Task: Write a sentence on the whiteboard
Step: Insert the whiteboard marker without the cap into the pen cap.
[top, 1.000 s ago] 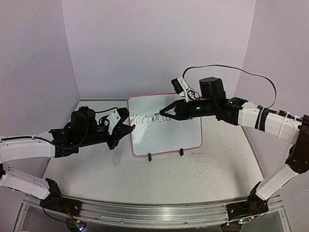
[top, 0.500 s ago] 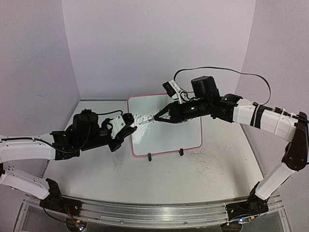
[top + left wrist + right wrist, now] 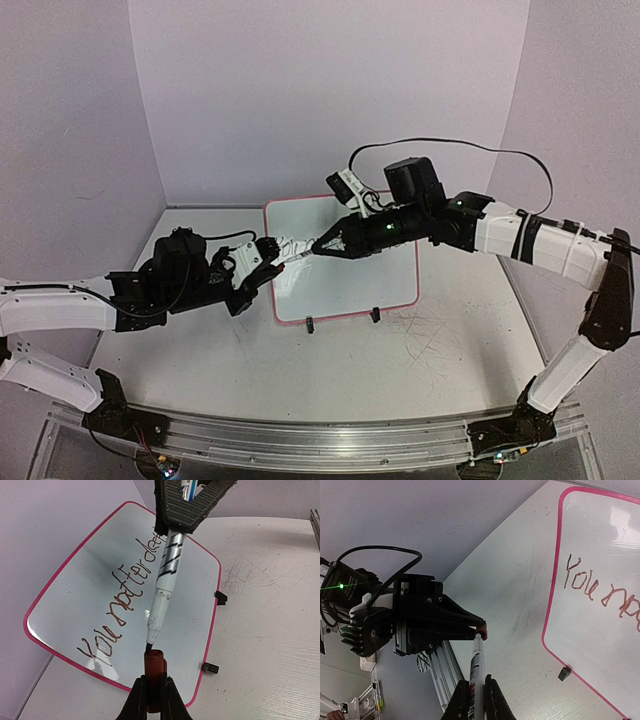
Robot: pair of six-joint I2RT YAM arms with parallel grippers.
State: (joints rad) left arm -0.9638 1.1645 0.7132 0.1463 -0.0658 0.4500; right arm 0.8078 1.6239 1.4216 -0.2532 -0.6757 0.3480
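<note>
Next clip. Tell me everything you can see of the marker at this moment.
The marker is a slim white pen with black printing on its barrel, a paler tapered nose and a fine dark tip, uncapped. The right gripper is shut on its upper barrel and holds it in front of the whiteboard. The tip points at the red cap pinched in the left gripper. The tip sits right at the cap's mouth; whether they touch cannot be judged.

marker [image 3: 166, 570], cap [image 3: 154, 666], crowding left half of whiteboard [image 3: 90, 580]
</note>
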